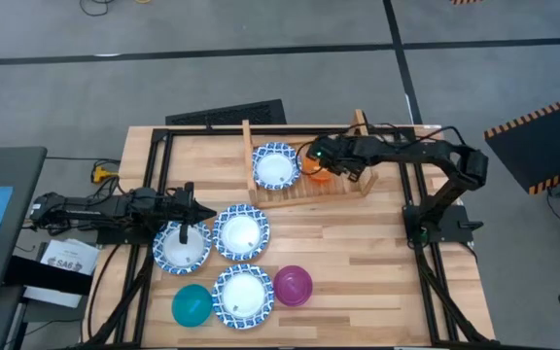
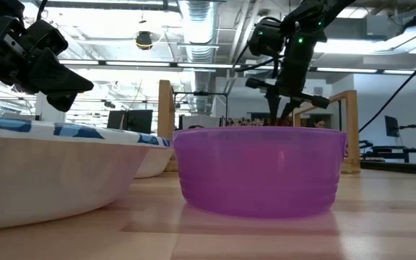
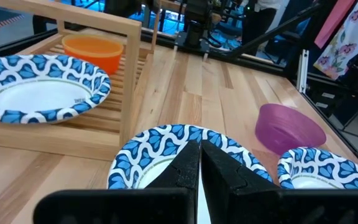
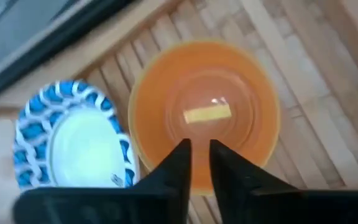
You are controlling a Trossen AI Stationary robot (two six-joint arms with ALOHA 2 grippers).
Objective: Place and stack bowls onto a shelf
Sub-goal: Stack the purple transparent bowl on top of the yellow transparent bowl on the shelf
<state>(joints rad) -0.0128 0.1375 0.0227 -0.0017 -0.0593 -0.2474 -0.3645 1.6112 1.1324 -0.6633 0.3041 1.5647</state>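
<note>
My right gripper (image 1: 321,167) (image 4: 199,149) points down over the orange bowl (image 1: 319,175) (image 4: 204,112), its fingers almost together above the bowl's hollow; I cannot tell whether they touch it. The orange bowl stands upright on the slatted wooden shelf (image 1: 343,185), beside a blue-rimmed white bowl (image 1: 275,165) (image 4: 73,143). My left gripper (image 1: 189,206) (image 3: 199,149) is shut and hovers above the far rim of another blue-rimmed bowl (image 1: 183,246) (image 3: 166,149) on the table. Two more blue-rimmed bowls (image 1: 241,233) (image 1: 243,297), a purple bowl (image 1: 293,285) (image 2: 258,170) and a teal bowl (image 1: 192,304) sit on the table. No yellow bowl is in view.
The shelf's short upright side boards (image 1: 246,160) (image 1: 361,146) flank the two bowls on it. A black metal frame (image 1: 158,156) runs around the table. Bare wood (image 1: 358,253) lies between the shelf and the table's near edge, right of the bowls.
</note>
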